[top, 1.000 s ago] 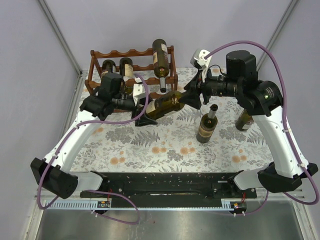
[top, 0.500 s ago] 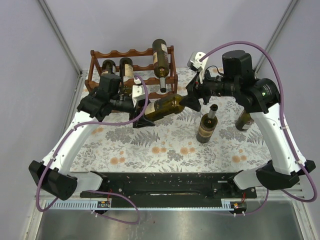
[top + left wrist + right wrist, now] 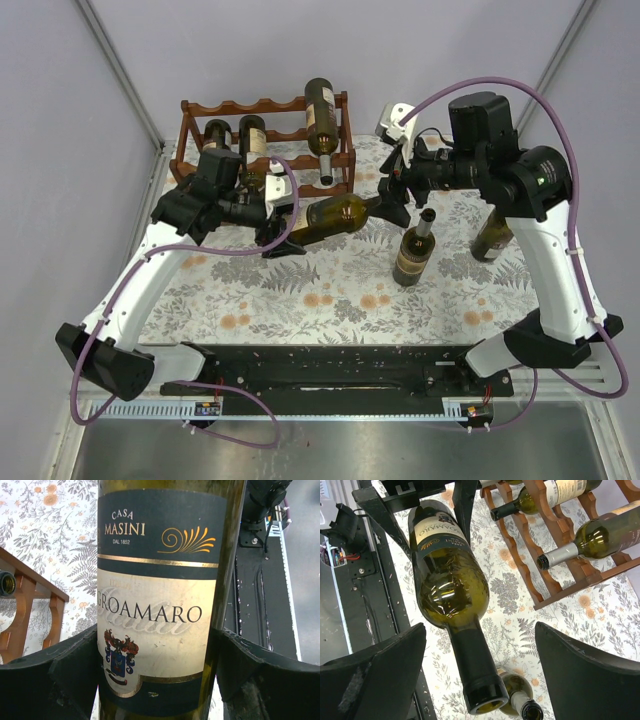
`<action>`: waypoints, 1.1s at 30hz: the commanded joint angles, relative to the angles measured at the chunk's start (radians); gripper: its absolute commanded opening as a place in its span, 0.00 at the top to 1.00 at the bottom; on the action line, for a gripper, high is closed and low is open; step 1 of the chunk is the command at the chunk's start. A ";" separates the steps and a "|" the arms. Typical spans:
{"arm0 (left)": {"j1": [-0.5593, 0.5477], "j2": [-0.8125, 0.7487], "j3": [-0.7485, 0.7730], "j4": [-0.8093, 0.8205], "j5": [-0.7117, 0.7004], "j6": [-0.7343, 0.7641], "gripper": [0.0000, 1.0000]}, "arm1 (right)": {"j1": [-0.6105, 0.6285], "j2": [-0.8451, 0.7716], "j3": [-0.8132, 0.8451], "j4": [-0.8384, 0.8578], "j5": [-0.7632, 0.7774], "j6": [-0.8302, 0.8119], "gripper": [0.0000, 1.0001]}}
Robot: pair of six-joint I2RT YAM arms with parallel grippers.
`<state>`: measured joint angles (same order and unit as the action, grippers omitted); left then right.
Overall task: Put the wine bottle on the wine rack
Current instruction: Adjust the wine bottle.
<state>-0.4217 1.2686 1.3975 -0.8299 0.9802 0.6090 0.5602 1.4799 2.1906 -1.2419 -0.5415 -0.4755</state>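
- The left end effector is clamped across the labelled body of the wine bottle, one finger on each side, and it alone carries the weight.
- The right end effector has its fingers wide apart on either side of the neck. In its wrist view they touch nothing.
- The step in hand looks like a handover from the left arm to the right. The right arm would do best to close on the neck before the left lets go, minding the upright bottle near it. The handover should be slow, because the grip sits toward the base and the neck end may sag.
- The wine bottle hangs above the bench, just in front of the rack and nearly level.
- Its long axis runs across the bench, with the base toward the left arm and the mouth toward the right, angled slightly away.
- Bottles already racked lie front to back, so it probably needs about a quarter turn before it settles into a free scallop.
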 commanded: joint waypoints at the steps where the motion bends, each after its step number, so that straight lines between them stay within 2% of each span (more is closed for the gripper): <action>1: 0.003 -0.052 0.087 0.028 0.009 0.072 1.00 | 0.000 0.031 0.092 -0.094 -0.006 -0.058 0.01; 7: 0.003 -0.046 0.135 -0.069 -0.047 0.161 1.00 | 0.003 0.082 0.156 -0.211 -0.023 -0.126 0.00; 19: 0.001 -0.043 0.233 -0.274 -0.228 0.337 1.00 | 0.084 0.129 0.106 -0.310 0.035 -0.209 0.01; 28: 0.001 -0.061 0.201 -0.279 -0.290 0.368 1.00 | 0.106 0.111 0.054 -0.335 0.057 -0.203 0.02; 33: 0.001 -0.075 0.187 -0.278 -0.311 0.383 1.00 | 0.118 0.056 -0.089 -0.275 0.092 -0.189 0.03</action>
<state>-0.4217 1.2549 1.5635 -1.1831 0.6544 0.9546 0.6609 1.5982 2.1845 -1.3346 -0.4923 -0.6647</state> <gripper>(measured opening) 0.820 0.979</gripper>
